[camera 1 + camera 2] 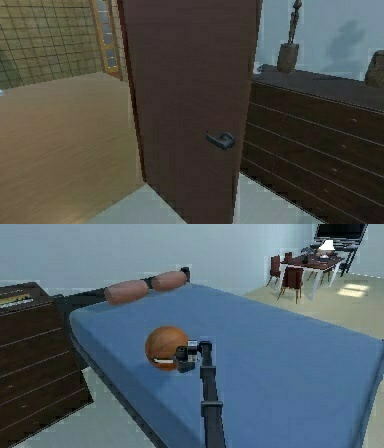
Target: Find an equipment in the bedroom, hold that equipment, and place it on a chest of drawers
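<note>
Arm side view: round orange basketball (163, 346) sat at the gripper (180, 358), smooth blue bed (290, 354) behind; couldn't tell if it was held. Dark wooden chest of drawers (30, 349) beside bed, drawers shut. Forward view: brown door (185, 90), slim statue (292, 40) on chest.

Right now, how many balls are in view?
1. An orange basketball in the arm side view, against the near half of the blue bed. The forward view's door may hide others.
</note>
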